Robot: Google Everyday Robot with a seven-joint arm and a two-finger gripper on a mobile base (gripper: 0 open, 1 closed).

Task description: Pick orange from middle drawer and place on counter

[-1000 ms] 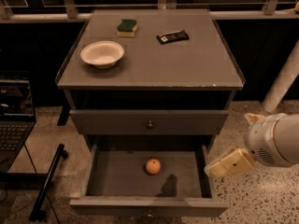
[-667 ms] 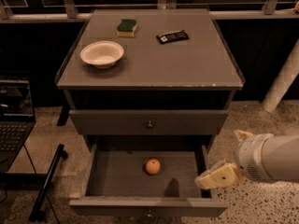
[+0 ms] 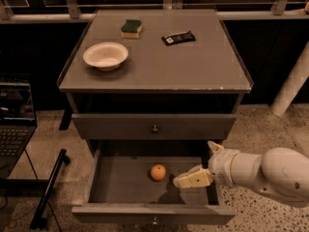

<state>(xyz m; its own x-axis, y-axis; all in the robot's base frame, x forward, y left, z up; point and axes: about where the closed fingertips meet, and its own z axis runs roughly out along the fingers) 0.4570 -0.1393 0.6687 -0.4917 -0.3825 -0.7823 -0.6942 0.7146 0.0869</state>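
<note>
While the lower drawer (image 3: 123,185) stands pulled open, I see the orange (image 3: 158,172) lying on its grey floor, a little right of the middle. It is small, round and smooth, a warm orange with a paler sheen on its upper side, and it throws a short shadow on the floor beside it. It touches nothing but the drawer floor. My hand (image 3: 194,162) is over the right side of the drawer, just beside the orange and apart from it. Its two pale fingers are spread wide, one low and pointing at the fruit, the other raised toward the back corner, with nothing between them. The white arm (image 3: 280,175) reaches in from the right. Up on the surface (image 3: 193,66) sit a white bowl (image 3: 105,55), a green-and-yellow sponge (image 3: 131,28) and a black packet (image 3: 178,37), all well apart. The upper drawer (image 3: 120,126) is closed
</note>
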